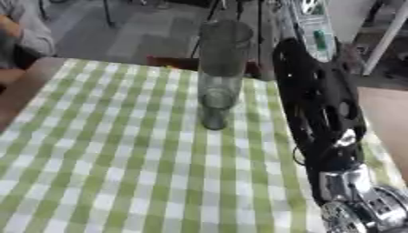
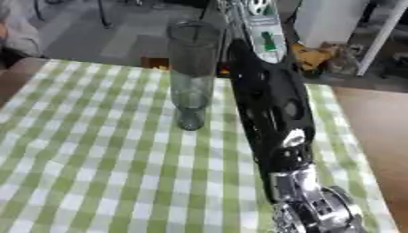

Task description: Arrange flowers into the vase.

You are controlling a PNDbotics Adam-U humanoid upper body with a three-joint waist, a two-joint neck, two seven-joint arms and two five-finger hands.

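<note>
A tall clear glass vase point(image 1: 222, 68) stands upright on the green-and-white checked tablecloth point(image 1: 119, 159), near the table's far edge. I see no flower in it. My right arm point(image 1: 318, 104) comes in from the lower right and stretches along the vase's right side, apart from it. Its wrist end shows as a silver part with a green mark, past the far edge, level with the vase's top. I cannot make out its fingers or anything held. My left hand is in no view.
Brown bare table point(image 1: 382, 113) shows to the right of the cloth. Something orange-yellow point(image 2: 315, 54) lies on the floor beyond the far edge, among chair and stand legs. The cloth to the left and front of the vase holds nothing.
</note>
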